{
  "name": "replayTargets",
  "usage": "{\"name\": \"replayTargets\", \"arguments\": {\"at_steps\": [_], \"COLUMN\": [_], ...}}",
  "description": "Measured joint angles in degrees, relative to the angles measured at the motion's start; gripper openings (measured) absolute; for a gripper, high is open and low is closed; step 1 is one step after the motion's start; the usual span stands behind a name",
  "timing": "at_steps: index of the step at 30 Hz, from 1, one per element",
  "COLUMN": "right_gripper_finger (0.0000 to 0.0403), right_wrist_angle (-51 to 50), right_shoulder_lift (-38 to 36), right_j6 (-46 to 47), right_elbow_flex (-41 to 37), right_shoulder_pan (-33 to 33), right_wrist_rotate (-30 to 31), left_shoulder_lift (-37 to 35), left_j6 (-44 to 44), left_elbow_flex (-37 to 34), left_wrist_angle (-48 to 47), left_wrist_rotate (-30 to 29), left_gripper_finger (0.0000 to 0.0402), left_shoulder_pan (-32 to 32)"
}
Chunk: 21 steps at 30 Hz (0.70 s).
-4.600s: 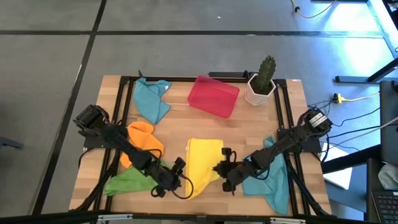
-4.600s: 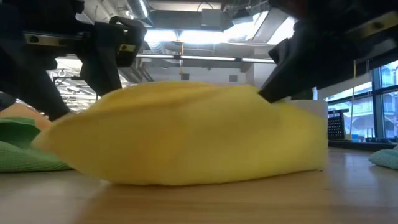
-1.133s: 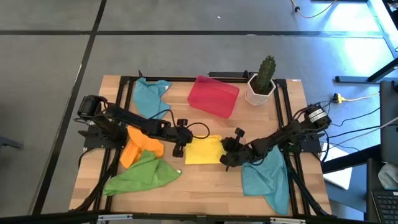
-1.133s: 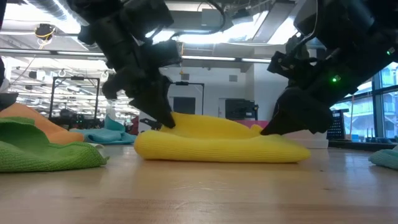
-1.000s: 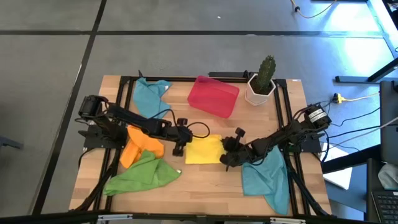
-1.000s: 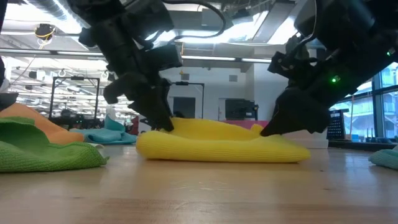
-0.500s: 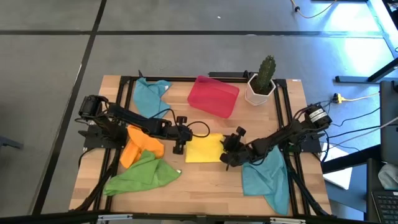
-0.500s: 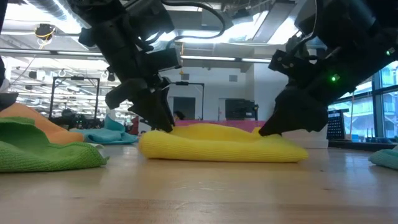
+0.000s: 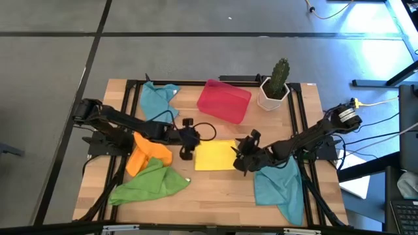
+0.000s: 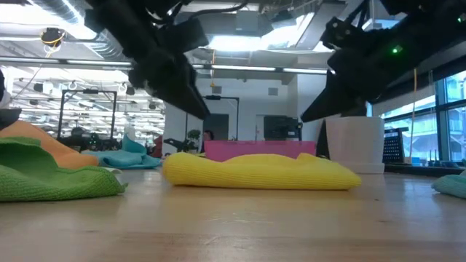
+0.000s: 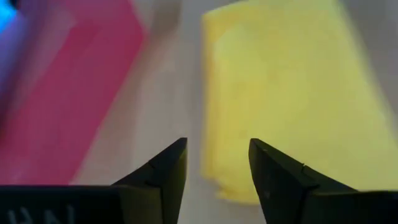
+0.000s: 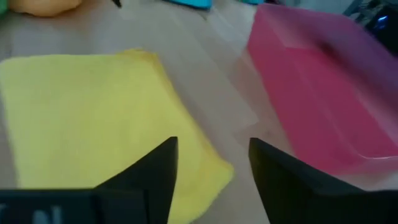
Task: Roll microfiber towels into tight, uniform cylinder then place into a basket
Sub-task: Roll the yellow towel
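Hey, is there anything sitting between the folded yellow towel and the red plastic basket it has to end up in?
Nothing visible. Bare wooden table lies between the folded yellow microfiber towel and the shallow red plastic basket. The left claw and the right claw, both open, flank the towel's sides, off that path.

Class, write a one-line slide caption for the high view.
Both tools, left and right, flank the folded yellow towel.

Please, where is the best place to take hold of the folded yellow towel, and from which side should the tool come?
Probably at its short edges: the yellow towel lies flat, a folded rectangle. The left tool and right tool, both open and raised, flank those edges, so each could descend and pinch its own.
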Motion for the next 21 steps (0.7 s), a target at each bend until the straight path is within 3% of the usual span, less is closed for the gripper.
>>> {"name": "replayTargets", "arguments": {"at_steps": [5,9,21], "right_gripper_finger": [0.0093,0.0012,0.0013], "right_wrist_angle": [2.61,3.74,2.52], "right_shoulder_lift": [2.45,5.26,11.69], "right_j6": [0.17,0.00,6.76], "right_elbow_flex": [-0.01,0.00,-0.05], "right_shoulder_pan": [-0.96,-2.54,-7.15], "right_wrist_rotate": [-5.73,-6.19,-6.30], "left_shoulder_lift": [4.93,8.94,13.23], "left_j6": [0.06,1.01,-0.63], "left_elbow_flex": [-1.92,-2.63,-2.65], "left_wrist_angle": [8.69,9.48,8.86], "left_wrist_rotate": [2.24,2.20,1.91], "left_gripper_finger": [0.0163,0.0163,0.0163], "left_shoulder_pan": [-1.28,-0.01,4.05]}}
